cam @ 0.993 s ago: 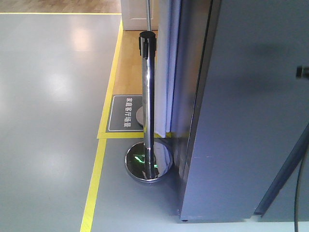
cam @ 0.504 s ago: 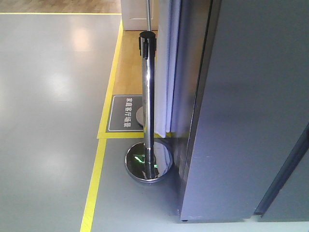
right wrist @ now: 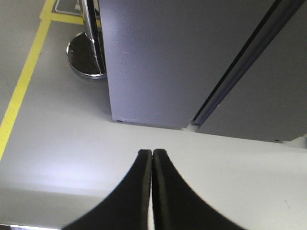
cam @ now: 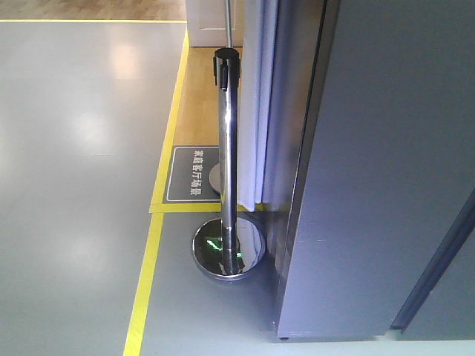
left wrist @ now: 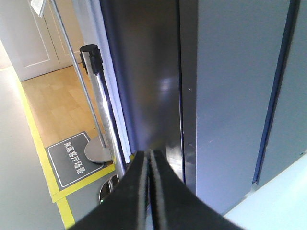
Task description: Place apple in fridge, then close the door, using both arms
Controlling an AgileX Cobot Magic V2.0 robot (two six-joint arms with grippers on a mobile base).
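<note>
While the front-facing view is showing no arm at all, the dark grey fridge [cam: 371,170] is filling the right half of it, standing on a grey floor [cam: 67,222] with its door [cam: 445,282] lying flush against the body, only a thin dark seam running between them. The apple is not showing in any view.

In the left wrist view, the left gripper [left wrist: 148,160] is pointing at the fridge's front left corner, its black jaws pressed together with nothing between them, tips appearing just short of the grey panel, though whether they are touching it is unclear. In the right wrist view, the right gripper [right wrist: 152,153] is hanging above the pale floor in front of the fridge's bottom edge, clearly apart from it, its jaws likewise pressed tight and holding nothing.

A chrome stanchion post [cam: 228,148] with a black cap is standing just left of the fridge on a round mirrored base. A yellow floor line [cam: 145,282] is running past it, beside a dark floor sign [cam: 191,173] with white characters.
</note>
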